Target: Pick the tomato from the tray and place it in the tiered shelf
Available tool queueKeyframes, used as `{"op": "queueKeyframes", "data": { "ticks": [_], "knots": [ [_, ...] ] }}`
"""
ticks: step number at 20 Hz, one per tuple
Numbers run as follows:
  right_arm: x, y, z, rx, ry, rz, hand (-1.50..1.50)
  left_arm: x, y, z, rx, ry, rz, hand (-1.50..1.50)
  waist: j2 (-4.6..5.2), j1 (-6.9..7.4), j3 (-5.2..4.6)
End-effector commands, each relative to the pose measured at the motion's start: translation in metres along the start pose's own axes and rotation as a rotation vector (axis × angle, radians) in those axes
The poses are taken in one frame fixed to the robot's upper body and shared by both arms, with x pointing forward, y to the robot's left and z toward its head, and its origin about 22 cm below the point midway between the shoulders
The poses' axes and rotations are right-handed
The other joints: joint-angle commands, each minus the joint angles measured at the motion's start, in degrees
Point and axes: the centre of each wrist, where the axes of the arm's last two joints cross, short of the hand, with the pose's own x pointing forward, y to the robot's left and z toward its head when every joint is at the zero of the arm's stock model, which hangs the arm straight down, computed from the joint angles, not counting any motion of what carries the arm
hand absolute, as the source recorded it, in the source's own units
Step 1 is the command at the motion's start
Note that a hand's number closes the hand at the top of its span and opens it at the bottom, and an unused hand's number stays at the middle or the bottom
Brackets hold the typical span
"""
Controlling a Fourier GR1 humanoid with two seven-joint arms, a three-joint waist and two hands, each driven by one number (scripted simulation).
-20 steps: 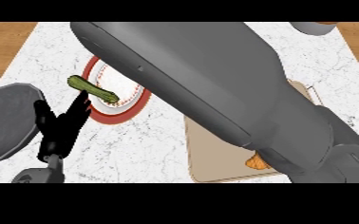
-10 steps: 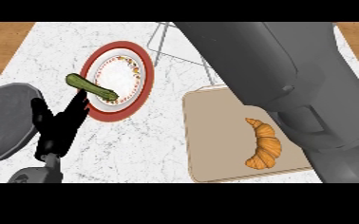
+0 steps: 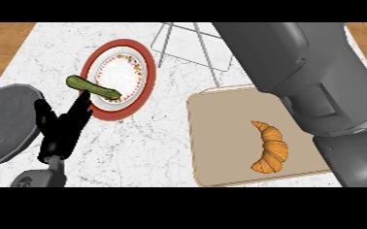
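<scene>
Right forearm (image 3: 308,82) swung aside, croissant (image 3: 270,146) uncovered, right hand apparently unseen

Croissant (image 3: 270,146) on tray (image 3: 222,126), right of plate (image 3: 143,68)

Light: bright, even, no glare.
Shadows: soft, under the plate (image 3: 145,53) just beyond the left hand (image 3: 63,128).

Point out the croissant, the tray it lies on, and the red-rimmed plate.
croissant (image 3: 270,147): head view, middle of its curved body.
tray (image 3: 219,140): head view, bare surface left of the croissant.
plate (image 3: 148,68): head view, red rim on its right side.
</scene>
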Motion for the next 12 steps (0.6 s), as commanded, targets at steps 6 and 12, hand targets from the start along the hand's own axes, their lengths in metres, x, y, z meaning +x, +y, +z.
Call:
{"op": "queueKeyframes", "data": {
  "ticks": [6, 12],
  "knots": [
    [-0.022, 0.020, -0.020, -0.019, 0.031, 0.060, 1.50, -0.008, -0.006, -0.005, -0.033, 0.034, -0.005, 0.00, 0.41, 0.54, -0.35],
    [-0.040, 0.014, -0.038, -0.035, -0.004, 0.005, 1.50, -0.019, -0.008, 0.007, -0.035, 0.059, -0.004, 0.00, 0.48, 0.92, -0.33]
  ]
}}
